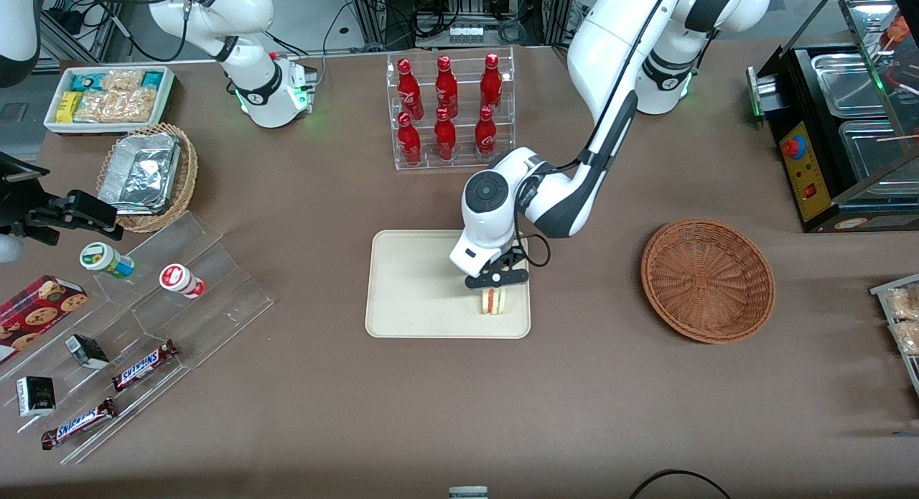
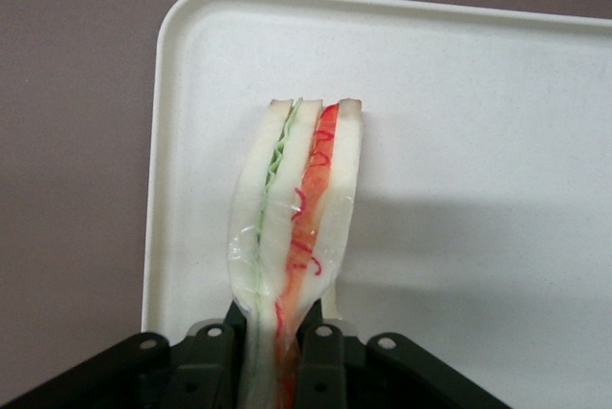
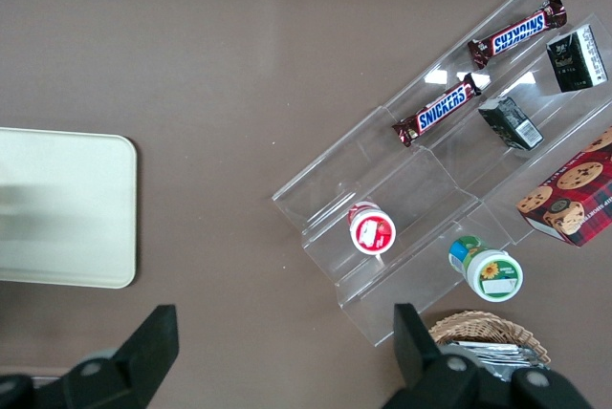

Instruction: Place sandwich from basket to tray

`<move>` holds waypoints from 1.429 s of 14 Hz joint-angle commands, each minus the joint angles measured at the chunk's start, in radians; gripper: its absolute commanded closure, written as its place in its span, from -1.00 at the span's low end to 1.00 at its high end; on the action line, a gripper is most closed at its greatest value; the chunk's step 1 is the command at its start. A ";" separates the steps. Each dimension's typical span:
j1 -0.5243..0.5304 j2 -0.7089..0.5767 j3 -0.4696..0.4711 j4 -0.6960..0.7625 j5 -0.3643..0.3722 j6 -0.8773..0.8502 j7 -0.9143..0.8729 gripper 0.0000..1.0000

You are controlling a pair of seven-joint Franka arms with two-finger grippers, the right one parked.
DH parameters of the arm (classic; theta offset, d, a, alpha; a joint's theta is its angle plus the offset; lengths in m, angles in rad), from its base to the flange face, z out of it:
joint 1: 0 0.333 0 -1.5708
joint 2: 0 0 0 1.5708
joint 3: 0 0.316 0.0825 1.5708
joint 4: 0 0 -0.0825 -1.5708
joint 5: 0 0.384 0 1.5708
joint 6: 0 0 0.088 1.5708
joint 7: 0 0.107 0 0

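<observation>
**Soft sandwich pinched over the tray**

The tray lies beside the empty basket. Above its corner, the gripper clamps the sandwich, light, squashy, film-wrapped; it likely handles best pinched gently across its bread faces.

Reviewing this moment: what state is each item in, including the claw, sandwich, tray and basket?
Claw: shut on the sandwich, over the tray.
Sandwich: gripped, standing on edge at the tray's corner.
Tray: flat on table, holds only the sandwich.
Basket: upright, empty.
Bottles: upright in their rack.
</observation>
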 commanded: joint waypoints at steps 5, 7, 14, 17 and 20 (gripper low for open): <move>-0.012 -0.100 0.018 0.043 0.000 -0.144 -0.005 -1.00; -0.009 -0.163 0.020 0.045 0.000 -0.230 -0.006 -1.00; 0.020 -0.422 0.078 0.038 -0.014 -0.497 0.000 -1.00; 0.099 -0.552 0.089 0.035 -0.015 -0.615 0.027 -1.00; 0.187 -0.634 0.089 0.029 -0.014 -0.722 0.127 -1.00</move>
